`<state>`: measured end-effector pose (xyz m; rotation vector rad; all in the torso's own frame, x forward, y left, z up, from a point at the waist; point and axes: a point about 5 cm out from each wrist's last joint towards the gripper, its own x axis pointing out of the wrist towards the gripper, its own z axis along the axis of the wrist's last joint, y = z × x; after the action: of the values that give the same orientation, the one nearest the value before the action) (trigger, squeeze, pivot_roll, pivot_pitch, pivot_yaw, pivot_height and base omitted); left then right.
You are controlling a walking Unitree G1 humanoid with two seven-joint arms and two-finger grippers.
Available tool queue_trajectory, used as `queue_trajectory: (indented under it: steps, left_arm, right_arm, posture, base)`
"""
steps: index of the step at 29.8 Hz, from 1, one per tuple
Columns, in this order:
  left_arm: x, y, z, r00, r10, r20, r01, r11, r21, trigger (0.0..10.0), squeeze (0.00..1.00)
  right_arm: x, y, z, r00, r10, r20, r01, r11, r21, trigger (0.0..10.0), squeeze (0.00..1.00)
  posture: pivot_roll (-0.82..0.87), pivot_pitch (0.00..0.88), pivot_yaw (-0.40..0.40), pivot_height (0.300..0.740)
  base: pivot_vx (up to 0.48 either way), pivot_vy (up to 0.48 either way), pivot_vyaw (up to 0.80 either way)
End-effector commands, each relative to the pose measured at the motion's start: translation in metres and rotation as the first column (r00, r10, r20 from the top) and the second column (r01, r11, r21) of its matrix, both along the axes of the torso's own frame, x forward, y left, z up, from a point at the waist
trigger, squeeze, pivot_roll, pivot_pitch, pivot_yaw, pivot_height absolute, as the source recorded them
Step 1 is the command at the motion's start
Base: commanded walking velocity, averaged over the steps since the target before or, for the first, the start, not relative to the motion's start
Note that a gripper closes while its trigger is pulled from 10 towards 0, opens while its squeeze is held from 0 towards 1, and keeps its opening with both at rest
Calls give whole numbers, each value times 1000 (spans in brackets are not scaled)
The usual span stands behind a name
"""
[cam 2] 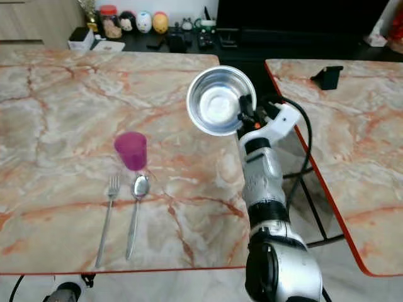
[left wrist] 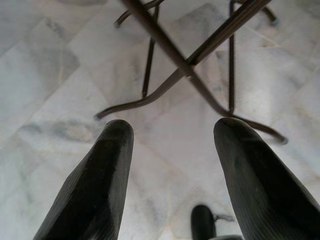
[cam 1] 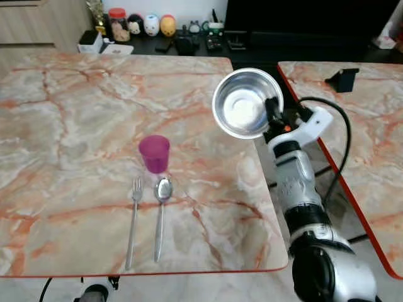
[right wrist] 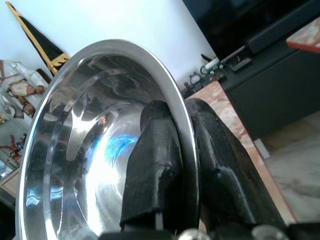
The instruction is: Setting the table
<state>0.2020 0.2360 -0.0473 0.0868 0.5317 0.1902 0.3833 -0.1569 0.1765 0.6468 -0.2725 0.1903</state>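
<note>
The right end effector (cam 1: 272, 116) is clamped on the rim of a steel bowl (cam 1: 245, 104), one black finger inside the bowl and the other outside it, as the right wrist view shows plainly (right wrist: 165, 165). The bowl is held up in the air, tipped so that its shiny inside faces the head camera, and it hangs over the far right edge of the marble worktop (cam 1: 75, 113), beyond and to the right of the pink cup (cam 1: 154, 153). It does not touch the worktop.

The pink cup stands upright on the worktop, well to the left of the bowl and nearer the robot. Just in front of the cup lie a fork (cam 1: 133, 220) and a spoon (cam 1: 161, 214), side by side with their handles pointing toward the robot; the fork is to the left of the spoon, and the spoon's head is just short of the cup's base.

To the right of the bowl, across a gap, is a second marble worktop (cam 1: 371, 145) with a small black stand (cam 1: 342, 78) on it. Beyond the cup, behind the far edge of the worktop, a dark shelf carries small jars and figures (cam 1: 141, 25).

The left end effector (left wrist: 172, 175) hangs with its two fingers spread apart, holding nothing, over a pale tiled floor (left wrist: 45, 75) and dark metal legs (left wrist: 170, 65).
</note>
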Motion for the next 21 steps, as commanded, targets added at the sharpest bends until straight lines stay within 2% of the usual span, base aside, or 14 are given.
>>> queue_trajectory:
  steps: [1,2,5,16,21]
  left_arm:
    - [-7,4,-5,999,15,-47,-15,1000,-5,10000,0]
    - [-10,7,-6,997,48,-54,-49,999,-18,10000,0]
    - [-14,11,-8,993,97,-62,-99,994,-36,10000,0]
    - [-11,8,-10,987,136,-82,-143,986,-88,10000,0]
    - [-22,8,-17,981,140,-133,-152,985,-83,10000,0]
  right_arm:
    - [-3,-3,9,998,-24,52,26,999,-37,10000,0]
    - [-7,-2,8,998,-22,63,27,996,-80,10000,0]
    - [-15,-2,5,997,-19,77,27,993,-114,10000,0]
    - [-19,-1,10,996,-32,80,41,994,-106,10000,0]
    - [-18,0,15,996,-28,89,37,994,-104,10000,0]
  posture:
    - [-46,0,-28,736]
    - [-51,0,-25,736]
    - [-53,0,-24,736]
    - [-53,0,-31,736]
    - [-56,0,-36,736]
  base:
    - [0,0,0]
    - [0,0,0]
    - [0,0,0]
    - [0,0,0]
    - [0,0,0]
